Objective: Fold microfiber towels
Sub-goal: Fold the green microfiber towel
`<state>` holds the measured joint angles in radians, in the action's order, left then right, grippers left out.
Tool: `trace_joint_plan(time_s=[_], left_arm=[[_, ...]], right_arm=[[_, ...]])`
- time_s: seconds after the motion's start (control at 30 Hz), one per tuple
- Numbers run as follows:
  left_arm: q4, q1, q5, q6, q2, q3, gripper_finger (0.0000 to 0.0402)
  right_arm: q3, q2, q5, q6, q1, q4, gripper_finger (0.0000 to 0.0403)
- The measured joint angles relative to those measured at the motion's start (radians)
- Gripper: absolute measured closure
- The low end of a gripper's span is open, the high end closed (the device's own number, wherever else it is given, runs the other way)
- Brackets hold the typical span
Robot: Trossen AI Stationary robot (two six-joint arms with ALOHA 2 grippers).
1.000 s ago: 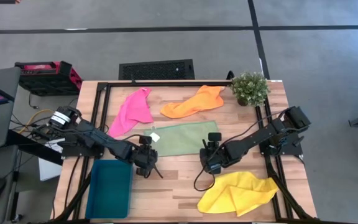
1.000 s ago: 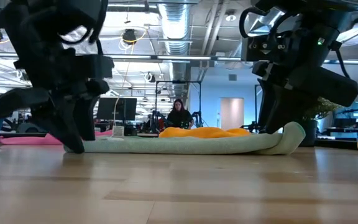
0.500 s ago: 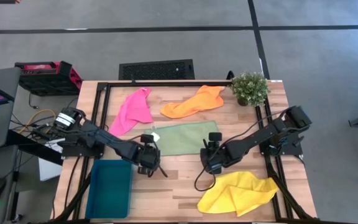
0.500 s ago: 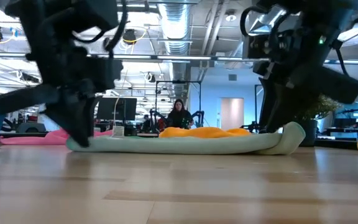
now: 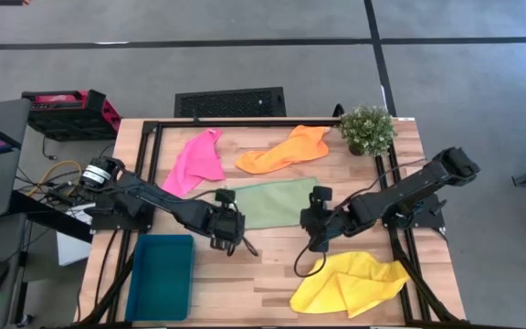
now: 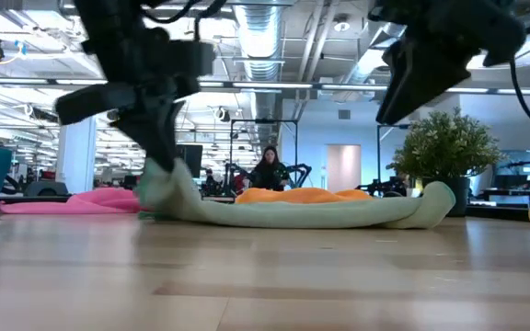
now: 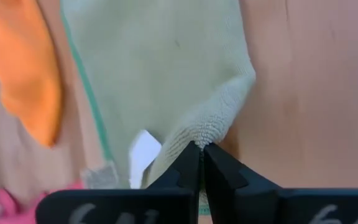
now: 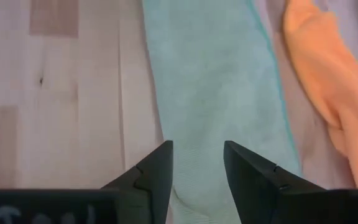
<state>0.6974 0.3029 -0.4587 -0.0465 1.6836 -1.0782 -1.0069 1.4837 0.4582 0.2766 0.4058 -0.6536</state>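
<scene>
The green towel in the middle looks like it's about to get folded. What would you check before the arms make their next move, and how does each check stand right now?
1. Left gripper pinching a corner of the green towel: ok; that corner is lifted off the table in the low view.
2. Right gripper holding the towel: not ok; its fingers are open, above the cloth.
3. Rest of the green towel lying flat: not ok; its right end is curled up.
4. Orange towel apart from the green one: ok, a strip of wood shows between them.
5. Yellow towel out of the way: ok.
6. Plant outside the fold path: ok, it stands at the far corner.
</scene>
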Motion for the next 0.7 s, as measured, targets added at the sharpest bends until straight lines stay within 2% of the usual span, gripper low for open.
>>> trace_joint_plan(time_s=[0.17, 0.33, 0.7], left_arm=[[-0.079, -0.054, 0.007, 0.183, 0.006, -0.035, 0.0401], [-0.239, -0.12, 0.065, 0.359, 0.006, -0.037, 0.0401], [-0.489, -0.208, 0.186, 0.588, 0.008, -0.037, 0.0401]], right_arm=[[0.0, -0.045, 0.014, 0.019, 0.0, -0.019, 0.0239], [0.0, -0.072, 0.015, 0.039, 0.0, -0.044, 0.0239], [0.0, -0.08, 0.015, 0.049, 0.0, -0.059, 0.0241]])
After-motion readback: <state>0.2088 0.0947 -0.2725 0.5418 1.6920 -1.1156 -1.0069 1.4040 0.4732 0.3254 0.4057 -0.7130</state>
